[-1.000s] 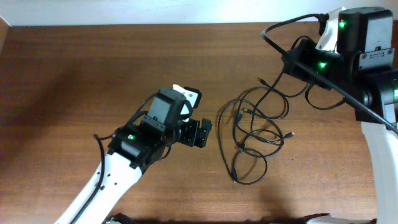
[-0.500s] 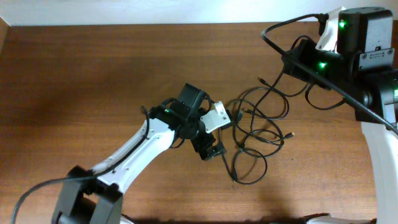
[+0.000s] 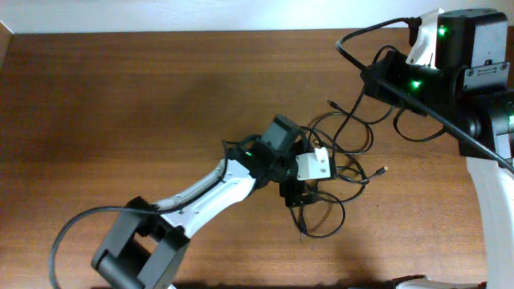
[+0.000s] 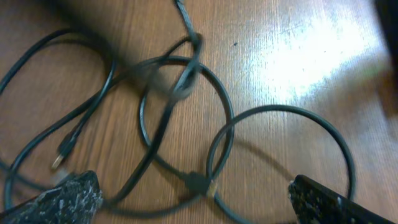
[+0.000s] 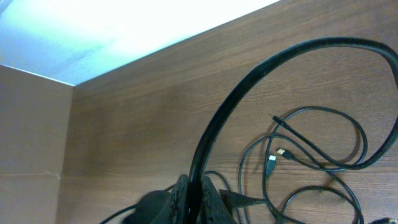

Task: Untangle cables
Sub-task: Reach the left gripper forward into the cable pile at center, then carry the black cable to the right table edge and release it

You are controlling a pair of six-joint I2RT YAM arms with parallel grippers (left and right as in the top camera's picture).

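Left pincer (image 4: 193,208), spread wide, has swung within the last second from bare wood at 9 o'clock to hover over the cables (image 3: 347,175), a loose knot right of centre; it grips nothing yet. Judged from this, a pick is being lined up. Right pincer (image 5: 194,198) sits pressed closed at 1 o'clock, holding one of them. The bench (image 3: 120,120) is open toward 9 and 11 o'clock for dragging a cord free. The 6 o'clock edge is near.
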